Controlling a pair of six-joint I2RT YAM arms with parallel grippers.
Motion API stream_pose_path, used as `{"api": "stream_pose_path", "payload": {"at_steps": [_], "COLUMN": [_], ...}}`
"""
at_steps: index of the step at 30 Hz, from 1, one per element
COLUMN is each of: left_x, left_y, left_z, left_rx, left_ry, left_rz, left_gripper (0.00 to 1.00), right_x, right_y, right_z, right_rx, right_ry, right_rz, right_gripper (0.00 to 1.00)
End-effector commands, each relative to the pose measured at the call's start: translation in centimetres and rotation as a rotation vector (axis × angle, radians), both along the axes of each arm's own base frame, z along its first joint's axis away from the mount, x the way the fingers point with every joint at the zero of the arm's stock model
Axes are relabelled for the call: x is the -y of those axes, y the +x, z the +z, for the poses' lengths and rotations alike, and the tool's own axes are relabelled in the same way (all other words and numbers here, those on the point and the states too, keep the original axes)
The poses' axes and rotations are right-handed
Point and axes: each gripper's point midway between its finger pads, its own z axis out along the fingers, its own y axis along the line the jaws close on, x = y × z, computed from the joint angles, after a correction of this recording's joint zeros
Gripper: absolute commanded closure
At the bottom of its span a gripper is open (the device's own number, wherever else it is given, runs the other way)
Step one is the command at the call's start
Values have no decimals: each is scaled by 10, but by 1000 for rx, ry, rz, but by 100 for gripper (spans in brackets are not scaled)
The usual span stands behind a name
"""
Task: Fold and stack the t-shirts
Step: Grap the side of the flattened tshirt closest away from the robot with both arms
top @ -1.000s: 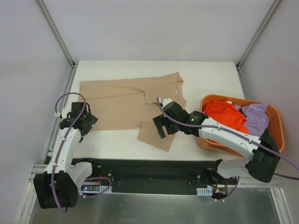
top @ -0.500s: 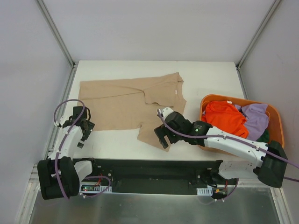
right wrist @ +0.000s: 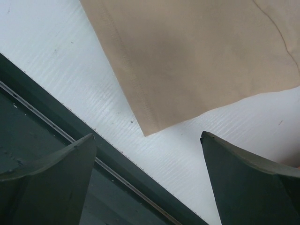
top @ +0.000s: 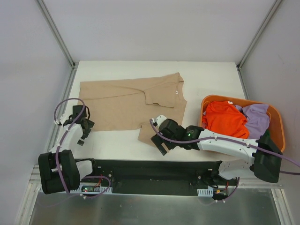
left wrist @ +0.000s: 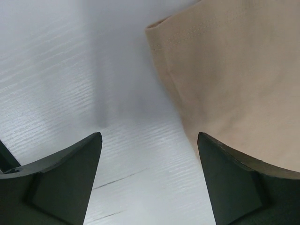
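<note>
A tan t-shirt (top: 126, 101) lies spread flat on the white table, partly folded, with a corner pointing to the near edge. My left gripper (top: 82, 133) is open and empty just off the shirt's near-left corner (left wrist: 225, 70), low over bare table. My right gripper (top: 157, 143) is open and empty beside the shirt's near pointed corner (right wrist: 187, 61), close to the table's front edge. An orange t-shirt (top: 226, 117), a lavender one (top: 255, 118) and a bit of dark green cloth (top: 265, 136) lie in the basket.
An orange plastic basket (top: 277, 123) stands at the right edge of the table (top: 206, 77). A dark rail (right wrist: 42, 154) runs along the table's near edge under the right gripper. Grey walls and metal posts enclose the table.
My right gripper has moved nearer, off the shirt to its near corner. My left gripper has drawn back a little toward the near-left, off the shirt's corner.
</note>
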Motion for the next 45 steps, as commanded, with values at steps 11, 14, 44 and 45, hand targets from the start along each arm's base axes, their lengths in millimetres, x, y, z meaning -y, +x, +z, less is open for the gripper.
{"api": "stream_pose_path", "payload": {"at_steps": [11,14,44,45], "left_x": [-22,-26,-9,-9], "left_y": [27,41,52,52], "left_z": [18,15,-19,-19], "left_rx": [16,-23,-147,-145], "left_ry": [82,85,-92,-93], "left_rz": [17,6,-145,-145], "left_gripper": [22,24,100,100], "right_x": [-11,-10,-11,-13], "right_y": [6,5,-20,-21], "right_z": [6,0,-37,-37], "right_rx": [64,57,-71,-71], "right_ry": [42,34,-97,-95], "right_rz": [74,72,146,160], "right_gripper": [4,4,1,3]}}
